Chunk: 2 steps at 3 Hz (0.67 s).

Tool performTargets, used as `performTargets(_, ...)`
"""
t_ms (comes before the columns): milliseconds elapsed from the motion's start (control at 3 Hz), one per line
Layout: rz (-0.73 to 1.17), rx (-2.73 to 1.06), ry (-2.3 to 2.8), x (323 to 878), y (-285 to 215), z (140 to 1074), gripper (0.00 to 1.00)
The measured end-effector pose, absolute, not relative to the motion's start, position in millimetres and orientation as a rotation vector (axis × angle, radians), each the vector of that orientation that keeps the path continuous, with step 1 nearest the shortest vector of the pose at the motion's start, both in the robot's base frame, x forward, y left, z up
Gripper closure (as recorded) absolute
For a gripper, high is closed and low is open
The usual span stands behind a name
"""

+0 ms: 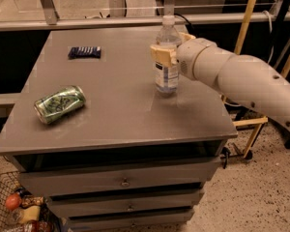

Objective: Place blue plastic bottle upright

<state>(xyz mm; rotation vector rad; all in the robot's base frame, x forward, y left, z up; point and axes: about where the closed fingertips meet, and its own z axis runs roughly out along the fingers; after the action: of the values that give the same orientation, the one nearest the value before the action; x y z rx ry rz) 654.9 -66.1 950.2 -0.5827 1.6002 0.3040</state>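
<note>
On matte tabletop (121,105) — clear plastic btl (166,79), claw (169,48) tight round shoulder

table (121,115) bears can (59,104), packet (84,52), bottle (166,79) seemingly standing, clasped by pincer (170,47).

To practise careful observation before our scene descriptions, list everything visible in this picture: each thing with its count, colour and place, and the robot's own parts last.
blue plastic bottle: one, clear with white cap and pale label, upright at the table's back right
can: one, green, lying on its side, front left
packet: one, dark blue, flat, back left
table: one, grey, drawers below
basket: one, wire, on the floor at lower left, assorted items inside
arm: one, white, reaching in from the right
gripper: one, tan fingers closed round the bottle's upper part
</note>
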Motion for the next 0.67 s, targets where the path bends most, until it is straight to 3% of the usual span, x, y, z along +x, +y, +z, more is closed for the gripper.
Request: performTargets(667, 0.229, -0.589, 1.476, 651.9, -57.2, 947.9, 1.0)
